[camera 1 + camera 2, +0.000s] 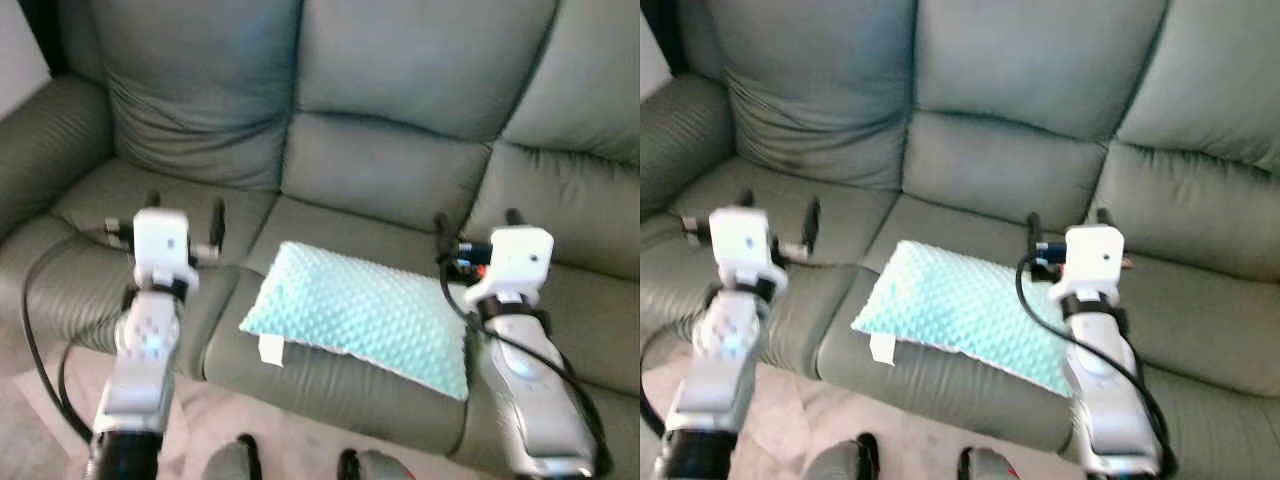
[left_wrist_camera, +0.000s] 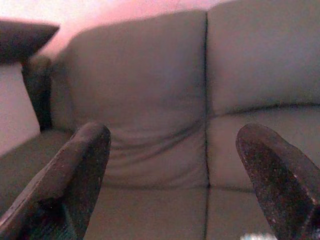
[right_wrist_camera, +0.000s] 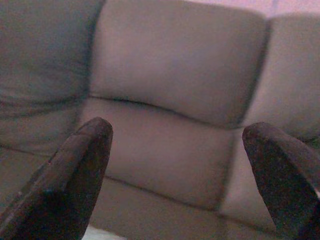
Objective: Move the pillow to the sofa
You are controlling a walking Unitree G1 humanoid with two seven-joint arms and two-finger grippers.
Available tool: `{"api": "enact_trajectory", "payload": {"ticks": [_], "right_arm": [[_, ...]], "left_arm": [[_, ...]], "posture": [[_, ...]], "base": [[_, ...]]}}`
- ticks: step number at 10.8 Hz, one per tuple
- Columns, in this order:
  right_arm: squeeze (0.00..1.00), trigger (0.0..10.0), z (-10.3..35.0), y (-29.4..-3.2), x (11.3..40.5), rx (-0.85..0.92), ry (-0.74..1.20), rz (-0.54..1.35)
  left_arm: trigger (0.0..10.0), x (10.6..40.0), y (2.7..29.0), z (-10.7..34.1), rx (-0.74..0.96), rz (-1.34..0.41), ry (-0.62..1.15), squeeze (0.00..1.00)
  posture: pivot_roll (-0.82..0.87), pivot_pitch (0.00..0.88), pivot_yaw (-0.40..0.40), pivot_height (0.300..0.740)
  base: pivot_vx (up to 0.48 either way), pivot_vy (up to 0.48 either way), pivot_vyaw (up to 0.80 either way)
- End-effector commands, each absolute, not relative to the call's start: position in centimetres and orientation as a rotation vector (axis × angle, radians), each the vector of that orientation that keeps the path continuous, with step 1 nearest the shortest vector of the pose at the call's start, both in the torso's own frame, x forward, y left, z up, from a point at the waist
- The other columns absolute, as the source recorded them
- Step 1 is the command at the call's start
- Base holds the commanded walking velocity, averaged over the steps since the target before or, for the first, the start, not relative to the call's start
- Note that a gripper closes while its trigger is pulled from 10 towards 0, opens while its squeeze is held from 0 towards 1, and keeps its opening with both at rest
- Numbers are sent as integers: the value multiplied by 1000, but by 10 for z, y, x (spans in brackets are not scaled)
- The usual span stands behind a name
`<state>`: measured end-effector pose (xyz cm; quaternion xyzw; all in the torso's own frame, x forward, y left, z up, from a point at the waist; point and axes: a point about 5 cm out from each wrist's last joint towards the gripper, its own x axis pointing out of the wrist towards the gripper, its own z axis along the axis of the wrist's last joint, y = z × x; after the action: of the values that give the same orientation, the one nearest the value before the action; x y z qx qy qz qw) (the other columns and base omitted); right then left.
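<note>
Straight ahead, a grey-green leather sofa (image 1: 400,170), three seats wide, with plump back cushions and a rounded armrest at the far left. On the middle seat, near its front edge, a light teal pillow (image 1: 360,315) with a dimpled surface, lying flat and turned slightly askew, a small white tag hanging from its near left corner. Left of the pillow, the left gripper (image 1: 185,215), raised above the left seat cushion, black fingers spread wide with nothing between them, apart from the pillow. Right of the pillow, the right gripper (image 1: 475,222), likewise spread wide and empty, held above the seam between the middle and right seats, just beside the pillow's far right corner, contact not clear. From each wrist, two dark fingers (image 2: 75,175) well apart against blurred sofa cushions. Below, at the near edge, a strip of pale floor (image 1: 290,440) and the dark tips of the robot's feet (image 1: 245,455).
</note>
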<state>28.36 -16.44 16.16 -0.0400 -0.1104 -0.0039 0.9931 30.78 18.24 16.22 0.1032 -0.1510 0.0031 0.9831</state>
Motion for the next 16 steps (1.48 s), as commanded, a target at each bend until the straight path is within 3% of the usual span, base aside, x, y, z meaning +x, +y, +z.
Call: {"api": "enact_trajectory", "payload": {"ticks": [1, 4, 7, 9, 12, 16], "right_arm": [[0, 10000, 152, -160, 285, -27, -187, 37], [0, 10000, 129, -159, 276, 79, -98, 38], [0, 10000, 140, -165, 255, -68, -183, 75], [0, 10000, 127, -166, 245, -12, -99, 168], [0, 10000, 129, -158, 256, -11, -64, 182], [0, 10000, 140, -141, 269, -48, -96, 230]], "left_arm": [[10000, 311, 189, 159, 232, 8, -287, 0], [10000, 307, 210, 148, 223, 17, -213, 0], [10000, 274, 212, 121, 200, -12, -120, 0], [10000, 250, 211, 103, 191, -40, -52, 0], [10000, 257, 209, 103, 170, -23, -37, 0], [10000, 285, 216, 128, 154, 61, -125, 0]], "posture": [[-56, 97, 12, 740], [-54, 93, 46, 740], [-51, 105, 47, 740], [-47, 127, 41, 740], [-52, 155, 21, 740], [-56, 171, -17, 740]], "base": [[0, 0, 0], [0, 0, 0], [0, 0, 0], [0, 0, 0], [0, 0, 0], [0, 0, 713]]}}
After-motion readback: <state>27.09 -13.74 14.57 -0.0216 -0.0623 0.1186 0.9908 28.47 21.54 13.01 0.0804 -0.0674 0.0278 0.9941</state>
